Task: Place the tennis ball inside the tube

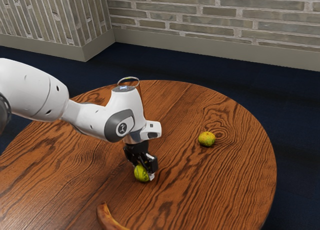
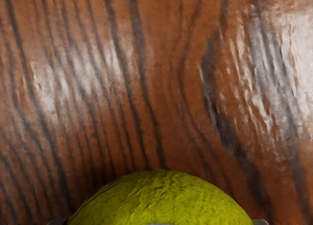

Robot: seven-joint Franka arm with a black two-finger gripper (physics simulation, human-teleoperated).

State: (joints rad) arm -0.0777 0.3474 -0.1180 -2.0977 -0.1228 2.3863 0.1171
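My gripper (image 1: 143, 174) points down over the near middle of the table, shut on the yellow-green tennis ball (image 1: 140, 173). One pale fingertip shows against the ball's side toward the exterior view's right. In the wrist view the ball (image 2: 159, 198) bulges up at the lower edge, and slivers of my gripper (image 2: 159, 222) flank it on both sides. Whether the ball touches the table cannot be told. Behind the arm's wrist rises a clear round rim (image 1: 128, 78), apparently the tube's; the arm hides most of its body.
On the round wooden table (image 1: 200, 190) a yellow-green citrus fruit (image 1: 207, 139) lies toward the exterior view's right. A banana (image 1: 106, 218) lies at the exterior view's lower edge, nearer the camera than the ball.
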